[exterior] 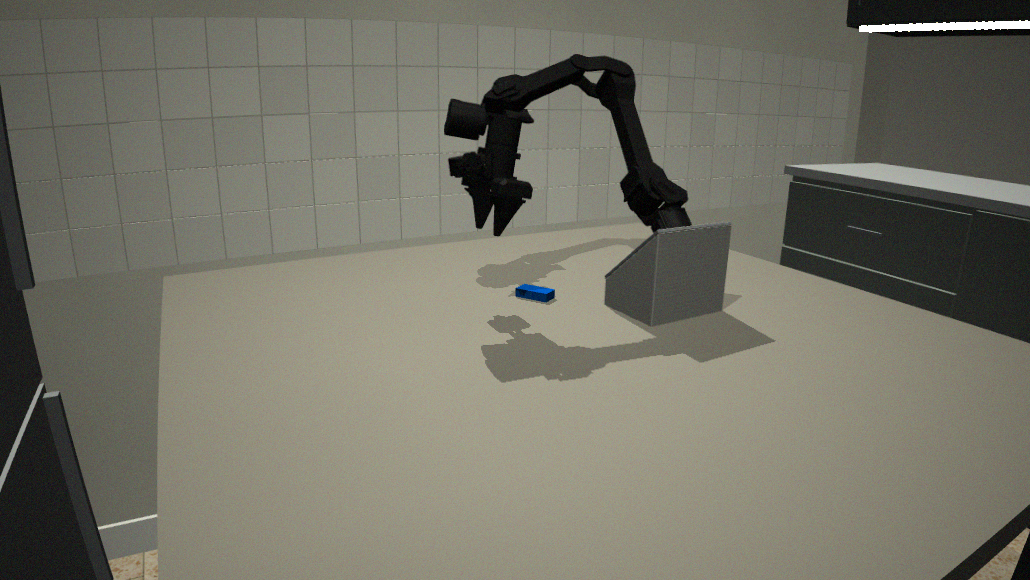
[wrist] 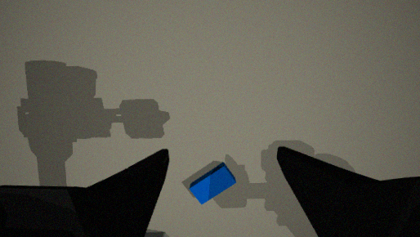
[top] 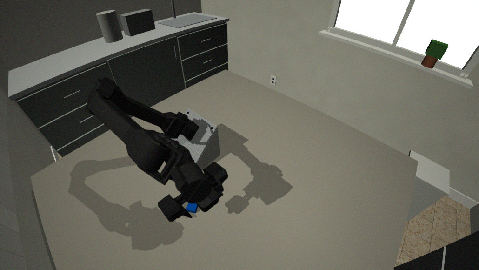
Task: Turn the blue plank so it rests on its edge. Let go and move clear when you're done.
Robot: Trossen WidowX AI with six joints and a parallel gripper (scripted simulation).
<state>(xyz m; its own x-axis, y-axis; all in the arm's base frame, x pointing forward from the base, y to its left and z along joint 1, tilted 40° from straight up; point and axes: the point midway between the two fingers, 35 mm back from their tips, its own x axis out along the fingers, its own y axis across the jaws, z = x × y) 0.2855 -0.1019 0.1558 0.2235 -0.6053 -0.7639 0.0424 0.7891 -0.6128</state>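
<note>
Gripper (wrist: 222, 153) spread wide, empty, hanging well above the table (exterior: 360, 432). Below it, between the fingertips in the wrist view, we see the blue plank (wrist: 212, 182) lying flat, skewed to the jaws, near the grey base block (exterior: 684, 273). We judge it small, rigid and light, possibly slick; we'd pinch across its long sides after squaring the wrist.

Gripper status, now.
Gripper: open, holding nothing; it hangs above the blue plank, which lies flat on the table.
</note>
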